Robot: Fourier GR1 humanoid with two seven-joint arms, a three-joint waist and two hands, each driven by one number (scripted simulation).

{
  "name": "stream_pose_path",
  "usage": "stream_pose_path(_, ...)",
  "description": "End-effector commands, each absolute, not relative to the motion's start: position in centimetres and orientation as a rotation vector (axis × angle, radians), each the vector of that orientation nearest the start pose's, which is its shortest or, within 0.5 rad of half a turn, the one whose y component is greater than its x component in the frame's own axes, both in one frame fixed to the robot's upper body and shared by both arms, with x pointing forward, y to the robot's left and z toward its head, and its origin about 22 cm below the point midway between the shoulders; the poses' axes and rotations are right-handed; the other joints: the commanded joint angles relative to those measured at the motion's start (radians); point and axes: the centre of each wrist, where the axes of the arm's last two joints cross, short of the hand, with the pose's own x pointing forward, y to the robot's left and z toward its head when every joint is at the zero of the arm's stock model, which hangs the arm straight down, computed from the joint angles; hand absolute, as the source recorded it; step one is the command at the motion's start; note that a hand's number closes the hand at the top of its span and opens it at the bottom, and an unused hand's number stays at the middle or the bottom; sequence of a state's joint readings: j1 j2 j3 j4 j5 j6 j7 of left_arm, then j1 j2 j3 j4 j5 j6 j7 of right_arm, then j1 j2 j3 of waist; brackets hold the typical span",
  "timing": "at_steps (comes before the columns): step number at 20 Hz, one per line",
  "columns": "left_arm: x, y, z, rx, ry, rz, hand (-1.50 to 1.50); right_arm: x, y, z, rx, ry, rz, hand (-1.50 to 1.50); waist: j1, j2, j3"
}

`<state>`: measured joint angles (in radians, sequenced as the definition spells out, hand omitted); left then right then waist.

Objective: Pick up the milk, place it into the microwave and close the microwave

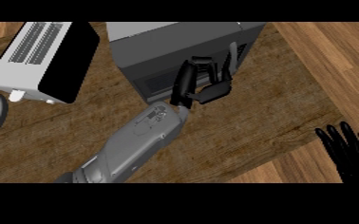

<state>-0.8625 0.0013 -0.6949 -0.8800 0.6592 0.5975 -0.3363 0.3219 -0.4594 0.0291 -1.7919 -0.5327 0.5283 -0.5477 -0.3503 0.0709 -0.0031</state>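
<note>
While the black right hand [340, 144] rested open at the brown wooden worktop's [294, 104] near edge, the black left hand [200, 83], fingers bent, pressed the dark grey boxy microwave's [179, 47] front, probably shutting its door; no milk showed, perhaps already inside.

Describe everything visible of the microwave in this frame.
The microwave is a dark grey box with a lighter grey top, standing on the wooden counter near the view's top centre. Its front, with a darker window panel, faces the robot, and the door looks shut. A vertical handle shows near its right edge. The left hand is against the front, fingers raised beside the handle. A white toaster oven stands to its left, apart.
</note>
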Motion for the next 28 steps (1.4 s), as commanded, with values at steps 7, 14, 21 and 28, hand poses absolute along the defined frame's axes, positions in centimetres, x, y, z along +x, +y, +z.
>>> stream_pose_path(7, 36.2, 1.5, 5.7, -0.18, -1.794, -0.139, 1.5, 16.5, -33.4, 4.8, 0.657, -2.024, 0.223, -1.5, -0.024, 0.016, 0.002)
stream_pose_path(14, 36.3, 1.6, 5.5, -0.177, -1.806, -0.117, 1.5, 16.1, -33.9, 5.5, 0.662, -2.016, 0.215, -1.5, -0.037, 0.019, 0.002)
stream_pose_path(21, 36.3, 1.5, 5.6, -0.176, -1.823, -0.103, 1.5, 15.7, -33.6, 5.6, 0.732, -1.998, 0.184, -1.5, -0.041, 0.023, 0.003)
stream_pose_path(28, 36.5, 1.6, 5.5, -0.166, -1.827, -0.079, 1.5, 15.2, -34.0, 6.2, 0.746, -1.971, 0.206, -1.5, -0.046, 0.02, 0.003)
